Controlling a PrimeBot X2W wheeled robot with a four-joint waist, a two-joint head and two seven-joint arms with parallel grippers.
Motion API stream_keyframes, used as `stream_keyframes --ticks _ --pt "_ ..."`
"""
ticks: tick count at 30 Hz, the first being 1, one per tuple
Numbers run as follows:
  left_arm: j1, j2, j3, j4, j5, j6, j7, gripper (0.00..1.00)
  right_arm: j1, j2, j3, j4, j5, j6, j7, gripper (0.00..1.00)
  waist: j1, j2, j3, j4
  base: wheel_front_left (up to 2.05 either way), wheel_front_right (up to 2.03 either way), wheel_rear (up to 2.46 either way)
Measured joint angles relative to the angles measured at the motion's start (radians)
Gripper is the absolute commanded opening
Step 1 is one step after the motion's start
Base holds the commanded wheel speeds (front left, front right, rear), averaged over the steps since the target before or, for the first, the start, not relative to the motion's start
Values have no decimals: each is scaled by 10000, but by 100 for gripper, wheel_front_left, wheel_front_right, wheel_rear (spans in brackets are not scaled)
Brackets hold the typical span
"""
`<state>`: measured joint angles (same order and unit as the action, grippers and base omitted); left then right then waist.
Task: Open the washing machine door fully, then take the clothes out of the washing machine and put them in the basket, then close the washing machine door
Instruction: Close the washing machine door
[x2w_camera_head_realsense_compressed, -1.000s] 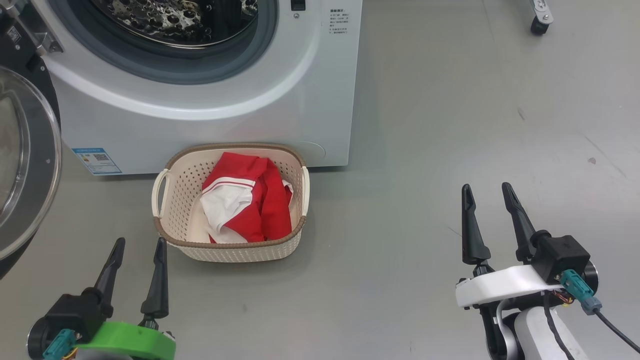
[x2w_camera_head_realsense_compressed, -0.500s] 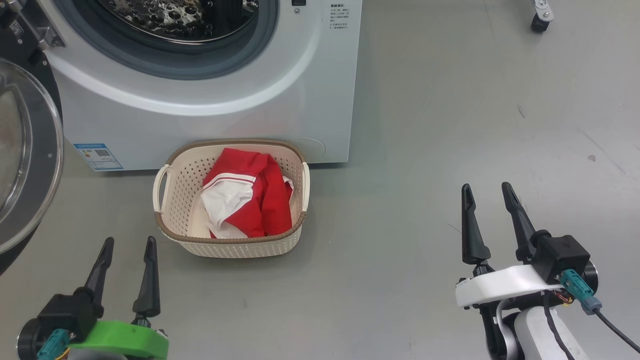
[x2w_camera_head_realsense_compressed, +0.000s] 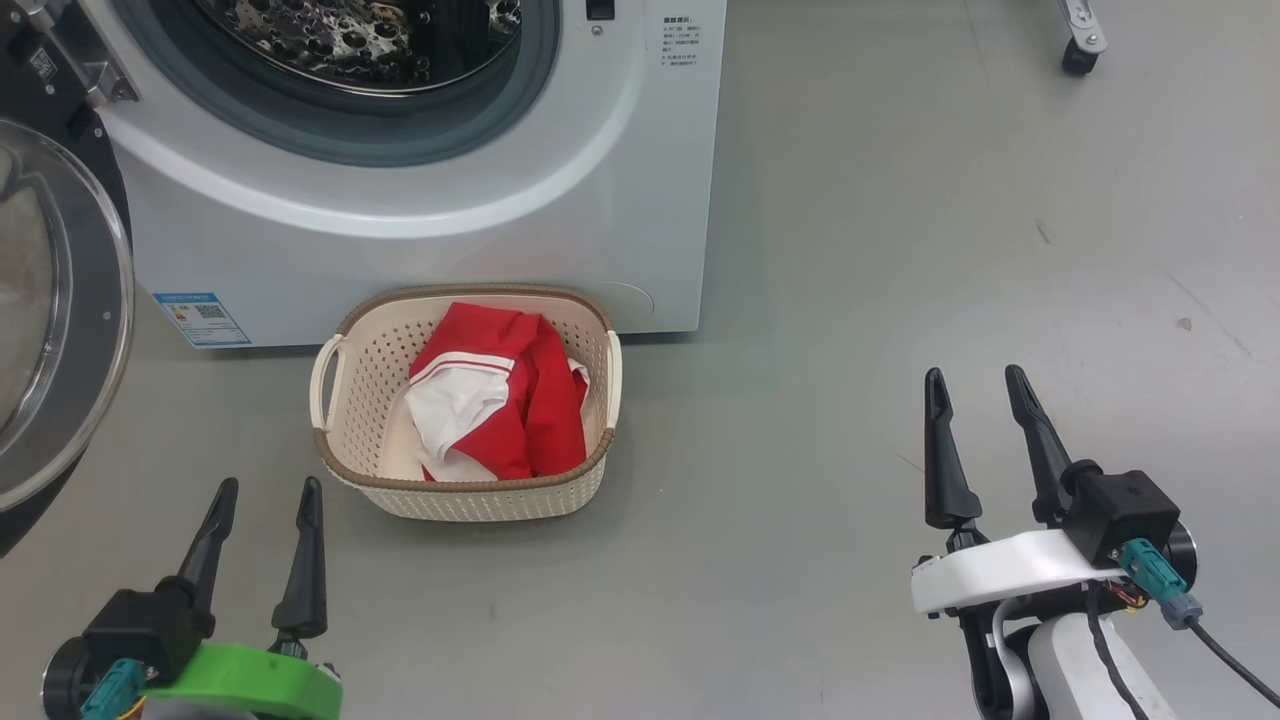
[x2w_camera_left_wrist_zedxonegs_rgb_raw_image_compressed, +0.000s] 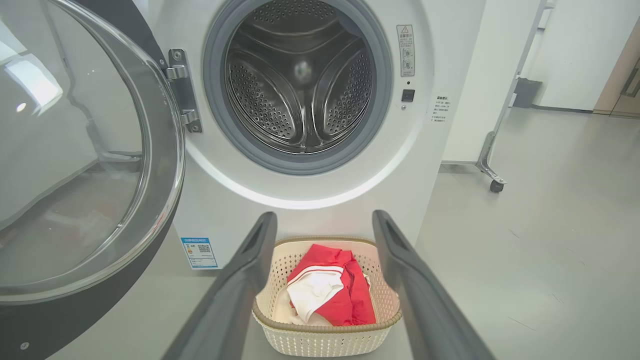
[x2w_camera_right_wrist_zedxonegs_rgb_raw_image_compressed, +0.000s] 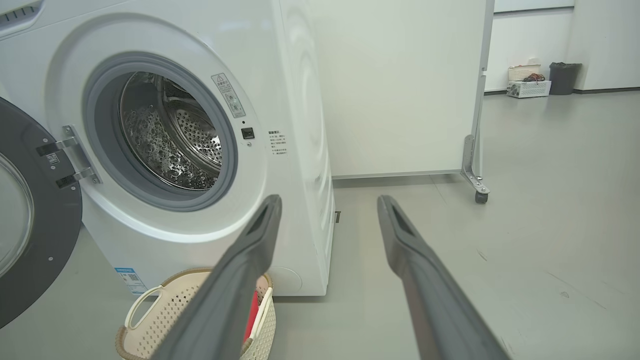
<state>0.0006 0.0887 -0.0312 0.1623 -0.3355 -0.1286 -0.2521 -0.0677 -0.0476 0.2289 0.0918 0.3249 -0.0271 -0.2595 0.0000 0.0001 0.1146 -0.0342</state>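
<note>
Shiny perforated steel drum (x2w_camera_left_wrist_zedxonegs_rgb_raw_image_compressed: 300, 90), soft red cloth clothes (x2w_camera_head_realsense_compressed: 500, 410), cream plastic basket (x2w_camera_head_realsense_compressed: 470, 495).

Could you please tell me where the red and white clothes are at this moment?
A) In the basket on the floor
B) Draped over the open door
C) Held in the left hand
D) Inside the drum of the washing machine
A: the clothes lie bunched inside the basket, which stands on the floor in front of the washing machine, whose steel drum holds no fabric.
</note>
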Motion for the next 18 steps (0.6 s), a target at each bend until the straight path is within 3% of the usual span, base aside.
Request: stream_keyframes --ticks 18 --pt "-33 -84 -207 111 48 0 0 100 9 4 -188 4 -13 -13 0 100 0 0 -47 628 0 0 0"
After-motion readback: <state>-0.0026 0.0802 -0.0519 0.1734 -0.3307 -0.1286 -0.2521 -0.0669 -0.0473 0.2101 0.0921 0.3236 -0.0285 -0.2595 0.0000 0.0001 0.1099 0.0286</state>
